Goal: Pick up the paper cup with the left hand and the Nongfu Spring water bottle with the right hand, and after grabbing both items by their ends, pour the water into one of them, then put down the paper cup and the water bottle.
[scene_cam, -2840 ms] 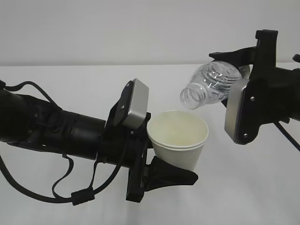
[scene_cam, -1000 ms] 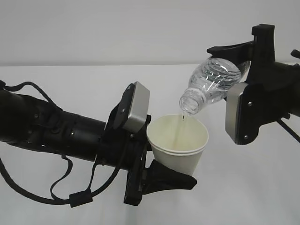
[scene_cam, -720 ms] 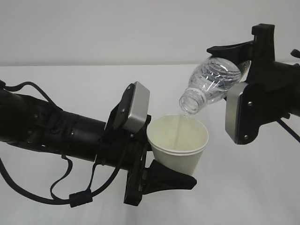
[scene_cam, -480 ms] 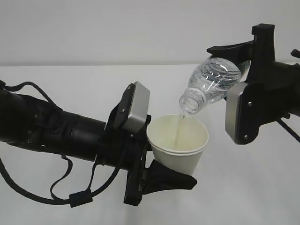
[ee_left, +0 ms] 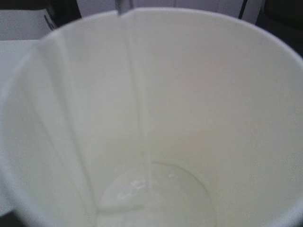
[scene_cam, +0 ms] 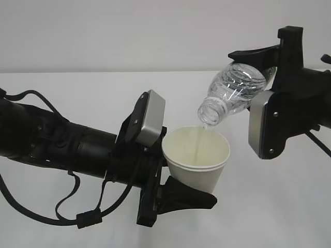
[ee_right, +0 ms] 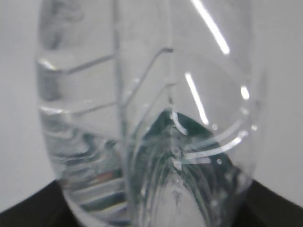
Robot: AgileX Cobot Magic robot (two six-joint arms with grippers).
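- Exterior view: left hand grips the cup upright by its base, at its tip.
- Right hand clamps the bottle by its end, neck tilted down above the cup, water streaming in.

A: What fills the frame?

B: The inside of the paper cup, cream walls edge to edge, seam line running down left of centre.

A: Any liquid?

B: A thin stream of water enters at upper centre and falls to a shallow puddle at bottom centre. Dark blurred shapes sit beyond the rim, top corners.
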